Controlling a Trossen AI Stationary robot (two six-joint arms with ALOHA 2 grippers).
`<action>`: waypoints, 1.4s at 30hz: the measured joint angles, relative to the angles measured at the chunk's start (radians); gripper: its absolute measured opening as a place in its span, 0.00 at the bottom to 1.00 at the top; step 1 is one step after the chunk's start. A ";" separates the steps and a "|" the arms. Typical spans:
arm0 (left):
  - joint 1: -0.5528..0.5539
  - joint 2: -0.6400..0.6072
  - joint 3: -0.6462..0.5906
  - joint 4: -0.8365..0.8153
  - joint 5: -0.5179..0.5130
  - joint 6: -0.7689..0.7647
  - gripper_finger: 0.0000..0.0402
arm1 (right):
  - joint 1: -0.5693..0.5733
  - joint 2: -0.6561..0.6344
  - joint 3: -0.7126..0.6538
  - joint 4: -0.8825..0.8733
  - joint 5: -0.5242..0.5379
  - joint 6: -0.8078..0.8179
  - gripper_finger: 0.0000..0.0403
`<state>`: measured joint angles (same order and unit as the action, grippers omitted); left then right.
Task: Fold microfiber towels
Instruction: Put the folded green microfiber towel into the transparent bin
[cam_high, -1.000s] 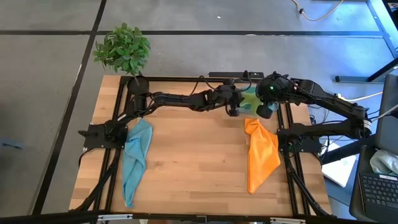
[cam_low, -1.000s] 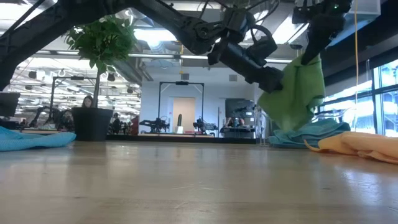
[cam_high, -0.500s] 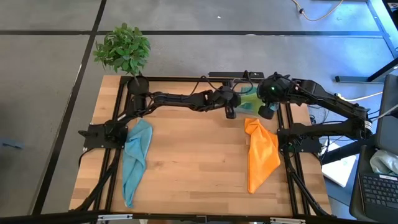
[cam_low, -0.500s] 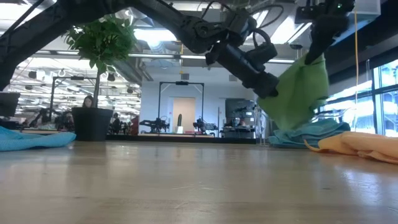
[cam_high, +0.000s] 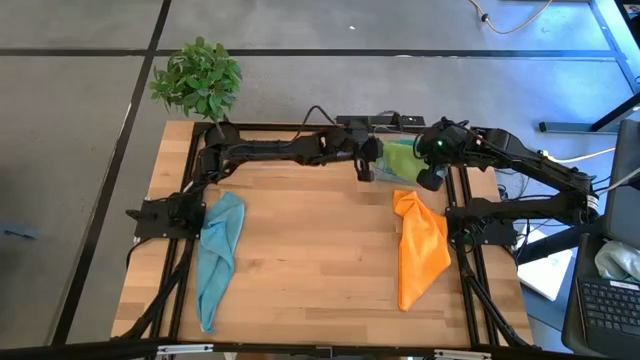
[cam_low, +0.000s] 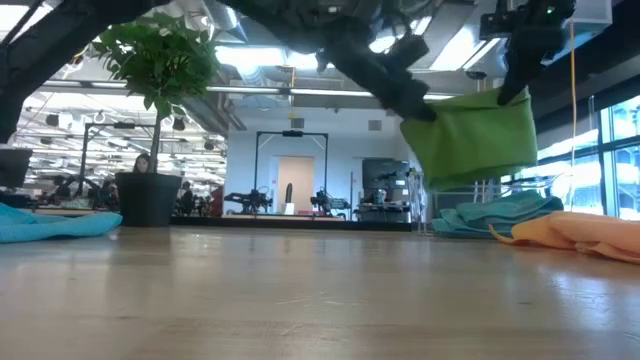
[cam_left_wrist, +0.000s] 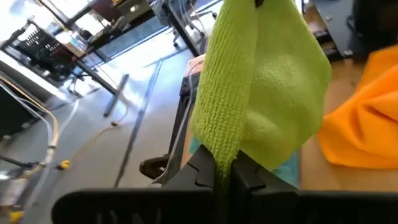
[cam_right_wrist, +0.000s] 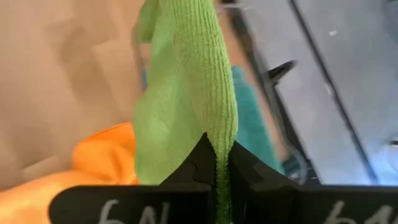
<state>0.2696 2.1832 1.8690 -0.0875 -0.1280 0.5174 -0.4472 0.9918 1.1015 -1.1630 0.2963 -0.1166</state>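
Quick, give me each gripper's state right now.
Left gripper: closed on one edge of the lime green towel, held up in the air.
Right gripper: closed on another edge of the same towel.

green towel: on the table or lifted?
Lifted. The lime green towel hangs clear of the table, stretched between the left gripper and right gripper, both shut on it.

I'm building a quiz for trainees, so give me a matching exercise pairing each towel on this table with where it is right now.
Things:
1. lime green towel
2. orange towel
3. light blue towel
4. teal towel

Places:
A. flat on the table's left side
B. heaped at the table's far right, beneath the raised towel
C. held in the air by the left gripper and right gripper
D. flat on the table's right side

Pairs: 1-C, 2-D, 3-A, 4-B
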 joint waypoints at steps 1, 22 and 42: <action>0.014 0.009 0.000 0.008 0.028 -0.018 0.01 | -0.009 0.000 -0.004 0.011 0.010 -0.006 0.03; 0.163 0.085 -0.002 0.072 0.356 -0.099 0.04 | -0.390 0.167 -0.132 0.153 -0.174 -0.081 0.04; 0.202 0.114 -0.002 0.071 0.288 -0.062 0.15 | -0.563 0.402 -0.135 0.250 -0.078 -0.206 0.08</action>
<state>0.4716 2.2974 1.8675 -0.0163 0.1600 0.4553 -1.0100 1.3942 0.9665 -0.9134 0.2180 -0.3225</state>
